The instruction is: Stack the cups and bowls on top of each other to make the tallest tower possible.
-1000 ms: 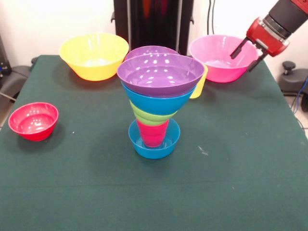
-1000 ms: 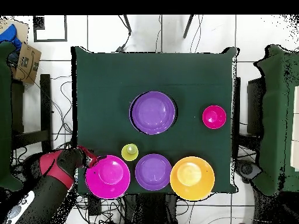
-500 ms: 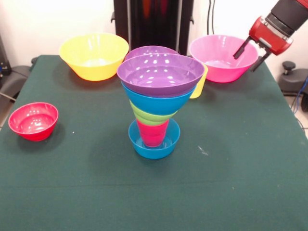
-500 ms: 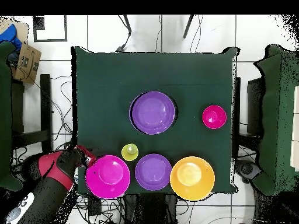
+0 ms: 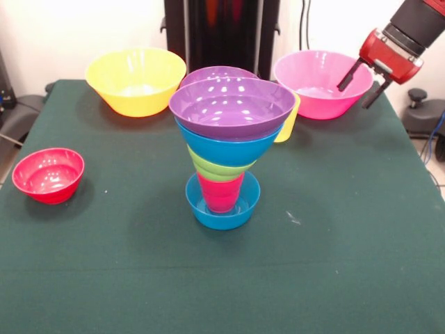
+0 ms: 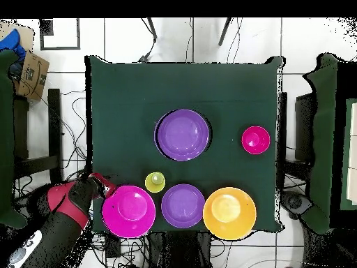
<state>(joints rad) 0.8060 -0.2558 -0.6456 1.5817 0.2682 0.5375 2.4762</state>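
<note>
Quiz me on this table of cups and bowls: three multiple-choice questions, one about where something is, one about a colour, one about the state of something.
1. Where is the gripper?
A. by the pink bowl's rim
B. over the red bowl
C. touching the tower

2. What colour is the tower's top bowl?
A. yellow
B. purple
C. red

3. What is the gripper's state?
A. shut on a cup
B. holding a bowl
C. open and empty

Answers:
1 A: it hangs at the pink bowl's outer edge.
2 B: a purple bowl sits highest, above the blue one.
3 C: its fingers stand apart with nothing between them.
</note>
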